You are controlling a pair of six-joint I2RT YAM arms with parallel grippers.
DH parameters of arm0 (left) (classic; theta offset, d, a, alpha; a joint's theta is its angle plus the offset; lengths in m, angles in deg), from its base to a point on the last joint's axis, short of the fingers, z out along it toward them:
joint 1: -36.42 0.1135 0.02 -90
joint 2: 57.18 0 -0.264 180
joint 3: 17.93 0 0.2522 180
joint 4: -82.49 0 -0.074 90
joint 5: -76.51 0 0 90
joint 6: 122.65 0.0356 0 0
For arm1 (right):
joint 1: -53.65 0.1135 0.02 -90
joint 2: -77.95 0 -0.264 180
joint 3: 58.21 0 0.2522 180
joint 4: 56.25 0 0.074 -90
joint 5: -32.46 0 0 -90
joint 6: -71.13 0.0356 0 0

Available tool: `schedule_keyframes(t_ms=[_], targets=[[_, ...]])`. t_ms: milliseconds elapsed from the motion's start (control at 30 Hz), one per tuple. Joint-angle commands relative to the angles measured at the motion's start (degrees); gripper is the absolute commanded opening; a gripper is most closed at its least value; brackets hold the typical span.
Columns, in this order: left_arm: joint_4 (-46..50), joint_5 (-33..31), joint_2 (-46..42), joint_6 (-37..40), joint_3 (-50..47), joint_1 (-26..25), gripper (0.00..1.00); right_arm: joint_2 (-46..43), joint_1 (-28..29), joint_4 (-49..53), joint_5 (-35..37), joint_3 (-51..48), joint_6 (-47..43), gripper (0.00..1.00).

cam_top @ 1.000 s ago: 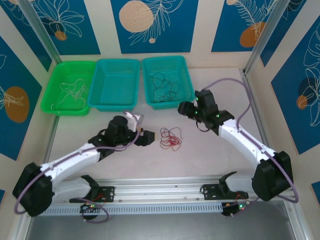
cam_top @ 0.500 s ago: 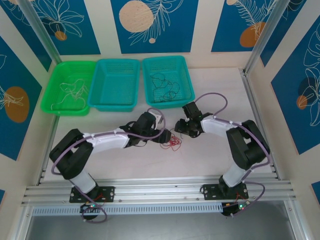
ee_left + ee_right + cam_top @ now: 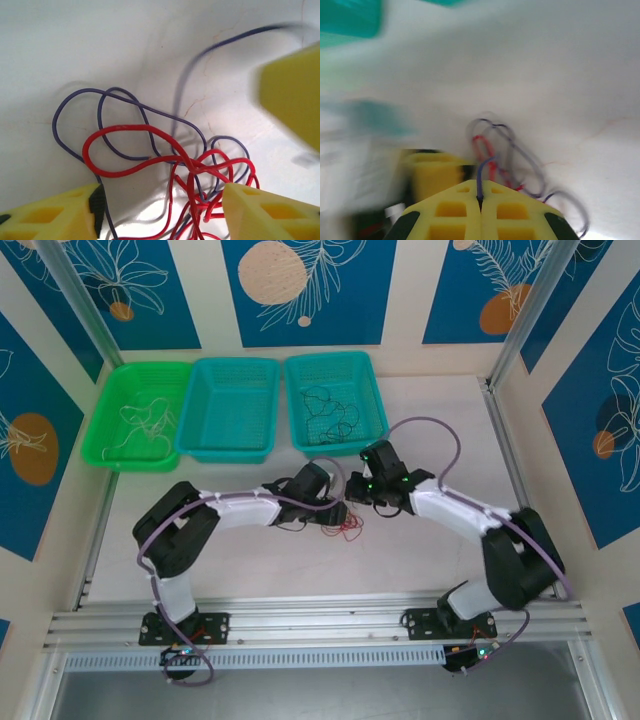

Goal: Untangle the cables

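My right gripper [image 3: 480,197] has its yellow fingers pressed flat together, and a single dark wire [image 3: 478,175] is pinched in the seam between them. From the wrist camera that strand rises straight out of the tips and curves off to the rest of the heap, where dark loops lie over a bit of red on the white table [image 3: 560,75].

My left gripper [image 3: 161,200] is spread, with one yellow finger on either side of the tangle and nothing clamped. Between them lies the red wire [image 3: 125,128]: a wide loop on the left that narrows into a tight knot of crossings nearer the right-hand finger. The dark strand threads through that same knot, then runs long and fairly straight up and to the right, toward the blurred yellow finger [image 3: 295,95] of my other arm.

That line is what matters. From above, the tangle [image 3: 347,525] sits just between the two wrists at mid-table, near both. The left arm is closer to the red knot, while the right already has the dark end. I judge the pull should follow the dark strand's own axis, directly away from the left fingers. A sideways tug would likely cinch the crossings or drag the whole bundle along.
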Motion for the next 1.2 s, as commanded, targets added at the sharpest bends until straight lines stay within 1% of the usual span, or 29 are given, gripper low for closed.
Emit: schedule_keyframes(t_ms=[0,100,267,433,533,667,733,800,867,900,933,1000,1033,1100,1167], targets=[[6.75,-1.15,2.33,1.93,2.45,-0.31,0.51,-9.54,0.24,3.08,0.07,1.54,0.46,0.0],[7.56,-2.92,2.16,2.01,0.61,0.69,0.45,-16.46,-0.43,4.98,0.32,3.91,0.06,0.0],[6.23,-3.89,-0.84,0.73,-5.81,4.47,0.4,-23.02,-1.12,8.02,1.09,9.56,-0.57,0.0],[6.07,-5.83,-6.12,0.87,-13.07,9.22,0.38,-26.33,-3.08,9.56,1.91,14.25,0.44,0.0],[5.91,-7.04,-10.51,0.86,-18.1,12.91,0.37,-28.21,-5.76,10.27,2.45,16.56,1.13,0.0],[5.59,-8.08,-17.46,0.95,-24.02,17.76,0.34,-29.26,-9.1,10.96,0.69,18.66,2.01,0.0],[4.42,-6.59,-20.9,2.66,-25.25,18.33,0.33,-28.52,-9.51,10.52,-1.9,18.85,2.36,0.0],[-0.64,-0.4,-25.02,4.74,-26.42,18.27,0.34,-26.73,-9.39,9.34,-7.28,18.95,2.64,0.0],[-7.68,6.7,-29.13,6.03,-27.36,17.23,0.39,-24.98,-9.18,7.99,-12.04,18.88,2.81,0.0],[-11.52,9.47,-31.34,7.24,-27.35,15.92,0.44,-24.27,-8.97,7.47,-13.33,18.93,2.91,0.0],[-14.3,10.95,-33.06,8.74,-27.11,14.23,0.51,-23.88,-8.64,7.21,-14.0,18.93,2.98,0.0],[-19.05,11.72,-35.94,13.08,-25.56,9.54,0.69,-23.32,-8.14,6.51,-15.18,19.11,2.95,0.0],[-20.71,12.01,-36.4,15.17,-24.75,7.82,0.75,-23.15,-7.92,6.21,-15.76,19.34,2.92,0.0],[-23.77,12.39,-35.75,19.88,-22.51,4.79,0.86,-22.86,-7.05,6.01,-16.54,20.1,2.58,0.0],[-24.65,13.2,-32.95,23.58,-19.78,3.27,0.92,-22.75,-6.32,6.0,-16.58,20.66,2.47,0.0]])
